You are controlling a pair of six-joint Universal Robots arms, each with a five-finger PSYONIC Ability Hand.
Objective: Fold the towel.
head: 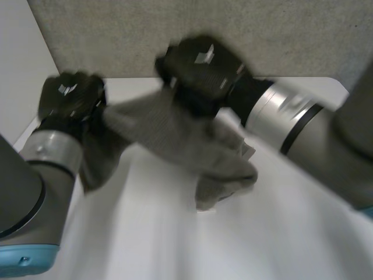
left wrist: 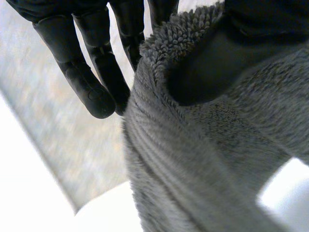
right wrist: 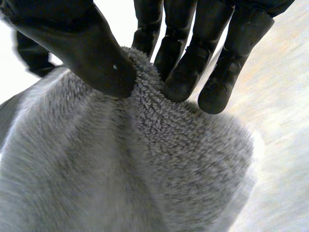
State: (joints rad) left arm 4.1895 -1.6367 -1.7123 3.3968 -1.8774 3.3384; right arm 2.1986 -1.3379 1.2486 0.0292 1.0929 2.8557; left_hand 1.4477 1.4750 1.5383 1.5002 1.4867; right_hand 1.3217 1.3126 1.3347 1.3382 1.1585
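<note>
Soft pile between hard black shells

I saw the towel as grey cloth with a fuzzy looped pile, ribbed along the edge by the left hand. That hand and the right hand looked like smooth black plastic or rubber with a dull sheen. The table was white, smooth and matt. At twelve o'clock beyond it, the grey panel looked rough and felt-like. The right arm's cuff shone like brushed metal, and the left arm's cap, at seven o'clock, was glossy light-blue plastic.

You've got one grey towel. Two black hands: one left hand, one right hand. One white table. One grey panel on the far side.
</note>
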